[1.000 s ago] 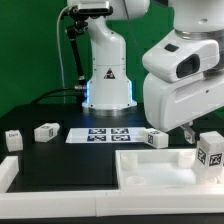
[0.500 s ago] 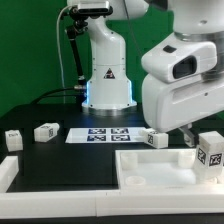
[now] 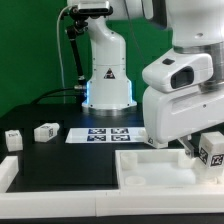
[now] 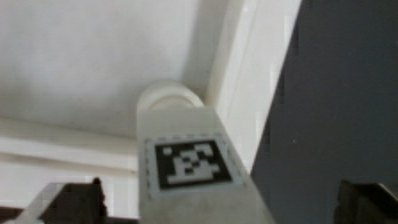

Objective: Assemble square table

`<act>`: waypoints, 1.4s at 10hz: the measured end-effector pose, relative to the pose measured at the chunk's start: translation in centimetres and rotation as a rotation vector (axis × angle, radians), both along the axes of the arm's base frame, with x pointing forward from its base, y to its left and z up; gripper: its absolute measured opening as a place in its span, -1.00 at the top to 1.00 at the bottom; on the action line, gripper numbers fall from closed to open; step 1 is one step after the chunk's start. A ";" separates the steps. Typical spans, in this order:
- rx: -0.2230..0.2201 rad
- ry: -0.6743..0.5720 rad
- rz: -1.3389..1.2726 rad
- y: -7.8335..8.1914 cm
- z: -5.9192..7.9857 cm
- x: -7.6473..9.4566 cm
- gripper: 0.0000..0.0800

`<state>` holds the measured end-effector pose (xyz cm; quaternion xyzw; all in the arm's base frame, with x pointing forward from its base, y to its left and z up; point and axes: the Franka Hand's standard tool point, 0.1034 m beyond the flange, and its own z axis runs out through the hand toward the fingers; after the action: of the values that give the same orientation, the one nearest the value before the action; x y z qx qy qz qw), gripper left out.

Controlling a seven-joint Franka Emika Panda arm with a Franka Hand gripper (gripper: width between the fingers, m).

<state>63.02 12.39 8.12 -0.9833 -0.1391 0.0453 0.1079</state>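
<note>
The square table's white panel (image 3: 150, 172) lies at the front of the black table. My gripper (image 3: 192, 148) hangs low over the panel's far corner, on the exterior view's right. In the wrist view a white tagged leg (image 4: 185, 150) stands upright between my two dark fingertips (image 4: 79, 203), which stand wide apart and clear of it; the gripper (image 4: 222, 205) is open. The panel (image 4: 89, 70) lies under and beside that leg. The exterior view shows the same leg (image 3: 212, 150) at the gripper. Two more legs (image 3: 45, 131) (image 3: 12, 139) lie at the exterior view's left.
The marker board (image 3: 105, 134) lies flat in front of the robot's base (image 3: 107, 85). A plain white bar (image 3: 8, 172) sits at the front left corner. The green backdrop closes the scene behind.
My gripper has moved lower. It now hides the leg that stood at the panel's far edge. The other parts have not moved.
</note>
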 end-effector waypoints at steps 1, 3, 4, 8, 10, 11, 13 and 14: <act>0.000 -0.001 0.009 -0.1 0.0 -0.1 -0.62; -0.002 0.002 -0.004 0.0 0.0 -0.1 -0.40; -0.001 0.001 -0.001 0.0 0.0 -0.1 -0.06; -0.035 0.036 -0.197 -0.8 -0.1 0.0 0.25; -0.051 0.005 -0.418 -0.8 -0.3 0.0 0.25; -0.060 0.003 -0.548 -0.6 -0.3 -1.0 0.25; -0.087 0.054 -0.823 0.9 -0.7 -2.5 0.25; -0.082 0.062 -0.924 1.4 -0.8 -2.5 0.25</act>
<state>60.48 13.81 7.30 -0.9439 0.3187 0.0274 0.0820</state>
